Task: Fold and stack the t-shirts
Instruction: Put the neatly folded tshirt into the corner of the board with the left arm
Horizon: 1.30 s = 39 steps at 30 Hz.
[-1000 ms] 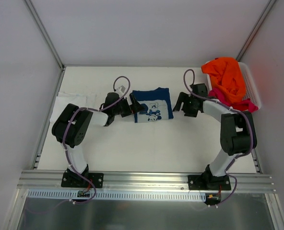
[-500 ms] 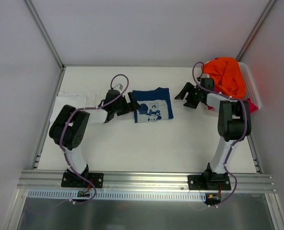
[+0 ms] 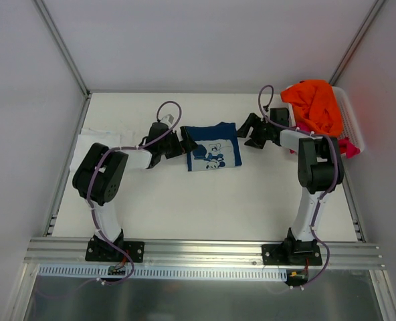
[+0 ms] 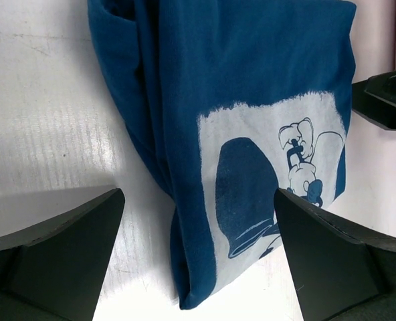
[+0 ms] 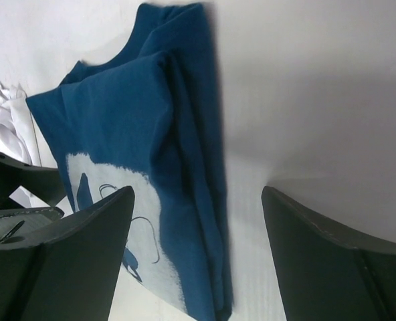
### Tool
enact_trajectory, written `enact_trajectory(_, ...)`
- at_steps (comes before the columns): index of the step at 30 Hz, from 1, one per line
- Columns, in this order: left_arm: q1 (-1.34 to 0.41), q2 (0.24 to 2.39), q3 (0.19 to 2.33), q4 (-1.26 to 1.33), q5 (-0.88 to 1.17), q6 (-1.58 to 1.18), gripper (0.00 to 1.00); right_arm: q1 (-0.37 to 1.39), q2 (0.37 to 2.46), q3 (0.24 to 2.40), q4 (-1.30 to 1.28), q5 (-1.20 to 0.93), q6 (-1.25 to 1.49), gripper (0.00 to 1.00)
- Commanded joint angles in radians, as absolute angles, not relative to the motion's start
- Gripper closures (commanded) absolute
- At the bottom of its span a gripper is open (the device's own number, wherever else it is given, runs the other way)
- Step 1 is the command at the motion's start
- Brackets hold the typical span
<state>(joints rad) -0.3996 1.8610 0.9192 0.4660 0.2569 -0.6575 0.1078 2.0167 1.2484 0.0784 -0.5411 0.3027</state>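
Navy blue t-shirt: folded, print up, mid-table. Left gripper: fingers spread wide, empty, just beside its left edge. Right gripper: spread wide, empty, beside its right edge. Orange t-shirt: heaped on white basket.

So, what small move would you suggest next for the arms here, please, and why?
I'd probably ease the left gripper forward and close it on the folded edge of the navy t-shirt. The shirt looks folded, and that gripper and the right gripper sit open either side of it, holding nothing.
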Motion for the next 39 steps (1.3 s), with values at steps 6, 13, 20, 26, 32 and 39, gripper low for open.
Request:
enact_trajectory(6, -0.428, 1.945, 0.945, 0.334, 0.310, -0.669, 0.01, 0.207, 2.028, 1.273, 0.041, -0.548, 0.299, 0.18)
enact_trajectory(13, -0.462, 1.986, 0.976, 0.357, 0.337, -0.695, 0.01, 0.247, 2.034, 1.256, 0.044, -0.531, 0.302, 0.19)
enact_trajectory(20, -0.479, 2.002, 0.980, 0.371, 0.342, -0.704, 0.01, 0.273, 2.028, 1.232, 0.049, -0.520, 0.299, 0.19)
enact_trajectory(26, -0.483, 2.008, 0.986, 0.370, 0.341, -0.704, 0.01, 0.302, 2.029, 1.210, 0.069, -0.520, 0.305, 0.22)
enact_trajectory(32, -0.483, 2.011, 0.995, 0.356, 0.333, -0.692, 0.19, 0.325, 2.008, 1.186, 0.081, -0.520, 0.305, 0.20)
enact_trajectory(39, -0.483, 2.059, 1.031, 0.345, 0.351, -0.690, 0.42, 0.331, 1.948, 1.135, 0.092, -0.519, 0.302, 0.18)
